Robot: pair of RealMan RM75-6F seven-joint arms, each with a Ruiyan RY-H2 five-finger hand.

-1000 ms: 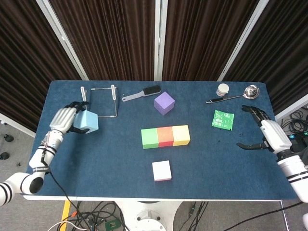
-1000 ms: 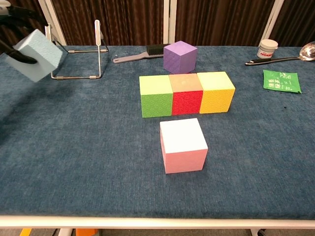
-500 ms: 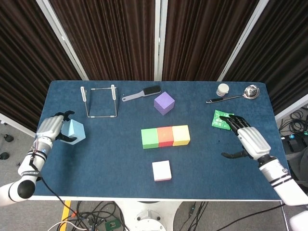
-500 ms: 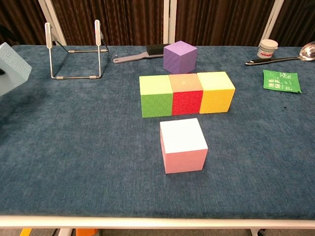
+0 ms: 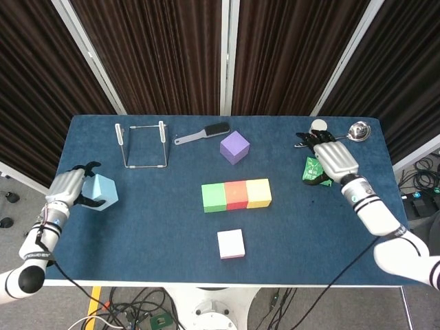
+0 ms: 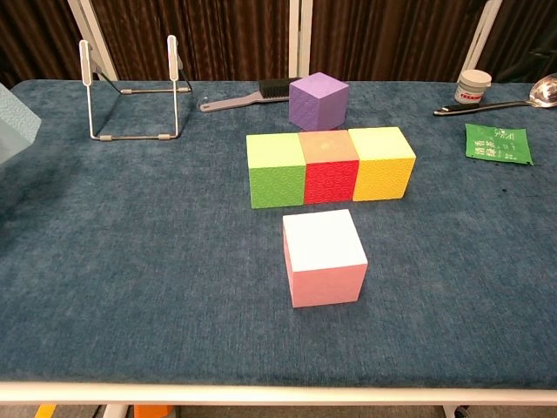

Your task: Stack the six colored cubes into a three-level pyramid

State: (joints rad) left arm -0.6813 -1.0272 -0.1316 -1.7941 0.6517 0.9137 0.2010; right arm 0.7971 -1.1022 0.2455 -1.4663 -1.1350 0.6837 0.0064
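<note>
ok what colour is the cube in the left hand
Light blue. The cube in the left hand shows best in the head view.

Robot lab / teleop test bench.
Blue felt-covered table [image 5: 137, 227] w/ dark pleated curtains [image 5: 158, 55] hung behind on white frame poles [image 5: 88, 48]; loose cables [image 5: 137, 306] and a circuit board on floor under front edge; yellow floor tape [image 5: 94, 299]. Odd props laid out on top: wire rack [image 6: 135, 87], brush [image 5: 203, 133], ladle [image 5: 337, 135].
</note>
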